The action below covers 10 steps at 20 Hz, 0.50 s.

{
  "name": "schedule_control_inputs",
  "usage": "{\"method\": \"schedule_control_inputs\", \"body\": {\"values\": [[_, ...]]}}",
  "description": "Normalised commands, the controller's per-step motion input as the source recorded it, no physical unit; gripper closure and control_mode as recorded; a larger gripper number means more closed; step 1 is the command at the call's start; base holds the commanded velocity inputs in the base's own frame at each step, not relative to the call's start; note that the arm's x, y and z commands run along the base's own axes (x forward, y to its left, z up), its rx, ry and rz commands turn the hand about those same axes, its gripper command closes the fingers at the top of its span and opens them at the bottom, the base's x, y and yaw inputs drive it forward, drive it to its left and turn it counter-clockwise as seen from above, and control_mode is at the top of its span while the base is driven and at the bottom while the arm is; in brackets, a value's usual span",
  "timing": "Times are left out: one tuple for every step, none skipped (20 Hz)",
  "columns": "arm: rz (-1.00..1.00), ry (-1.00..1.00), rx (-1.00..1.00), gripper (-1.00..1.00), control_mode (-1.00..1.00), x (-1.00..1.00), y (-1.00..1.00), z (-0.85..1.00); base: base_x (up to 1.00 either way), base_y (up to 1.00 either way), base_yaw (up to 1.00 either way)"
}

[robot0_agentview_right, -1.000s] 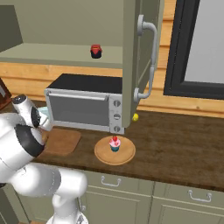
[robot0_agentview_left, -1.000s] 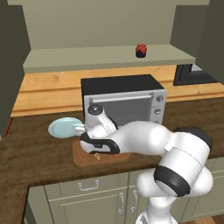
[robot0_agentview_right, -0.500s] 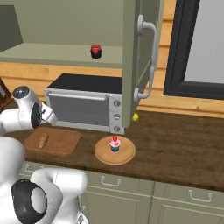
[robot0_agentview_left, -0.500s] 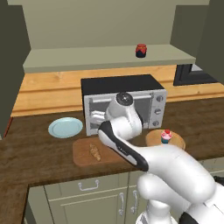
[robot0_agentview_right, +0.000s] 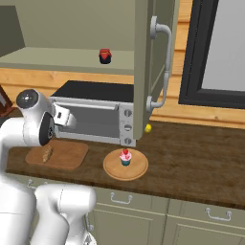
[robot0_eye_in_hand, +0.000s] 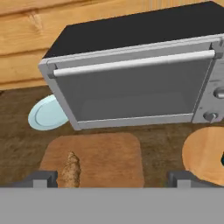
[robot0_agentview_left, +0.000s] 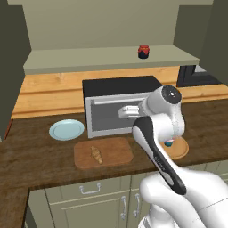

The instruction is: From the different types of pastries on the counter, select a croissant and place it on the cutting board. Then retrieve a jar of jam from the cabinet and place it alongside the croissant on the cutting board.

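Note:
A small brown croissant (robot0_agentview_left: 95, 154) lies on the left part of the wooden cutting board (robot0_agentview_left: 113, 151), also seen as croissant (robot0_eye_in_hand: 71, 168) on the cutting board (robot0_eye_in_hand: 109, 155) in the hand view. The jam jar (robot0_agentview_left: 143, 51), dark with a red lid, stands on the open cabinet shelf above the oven; from the right it is the jam jar (robot0_agentview_right: 105, 56). My gripper (robot0_eye_in_hand: 113, 178) hangs open and holds nothing, above the board and in front of the oven door. Its fingertips (robot0_eye_in_hand: 41, 178) stand wide apart, and the croissant lies just inside the left one.
A silver toaster oven (robot0_agentview_left: 116, 104) stands behind the board. A light blue plate (robot0_agentview_left: 67, 129) lies to its left. To the right, a round wooden board (robot0_agentview_right: 125, 166) carries a cupcake (robot0_agentview_right: 125, 157). The open cabinet door (robot0_agentview_right: 143, 72) hangs beside the oven.
The hand has risen from low over the cutting board to in front of the oven door. The croissant stays on the board. The jaws stay wide.

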Motion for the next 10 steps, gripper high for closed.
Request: {"method": "schedule_control_inputs", "body": {"values": [[0.21, -0.33, -0.13, -1.00, -1.00, -0.31, -0.69, 1.00, 0.00, 0.00, 0.00], [0.21, -0.34, -0.12, -1.00, -1.00, -0.22, -0.68, 1.00, 0.00, 0.00, 0.00], [0.20, -0.34, -0.13, -1.00, -1.00, -0.17, -0.63, 1.00, 0.00, 0.00, 0.00], [0.19, -0.34, -0.13, -1.00, -1.00, -0.08, -0.59, 1.00, 0.00, 0.00, 0.00], [0.17, -0.34, -0.14, -1.00, -1.00, -0.01, -0.56, 1.00, 0.00, 0.00, 0.00], [0.17, -0.34, -0.12, -1.00, -1.00, 0.00, -0.50, 1.00, 0.00, 0.00, 0.00], [0.13, -0.31, -0.13, -1.00, -1.00, 0.00, -0.46, 1.00, 0.00, 0.00, 0.00], [0.07, -0.23, -0.21, -1.00, -1.00, 0.00, -0.35, 1.00, 0.00, 0.00, 0.00], [0.01, -0.17, -0.23, -1.00, -1.00, 0.00, -0.34, 0.94, 0.00, 0.00, 0.00], [0.00, -0.11, -0.25, -1.00, -1.00, 0.01, -0.28, 0.89, 0.00, 0.00, 0.00]]}}
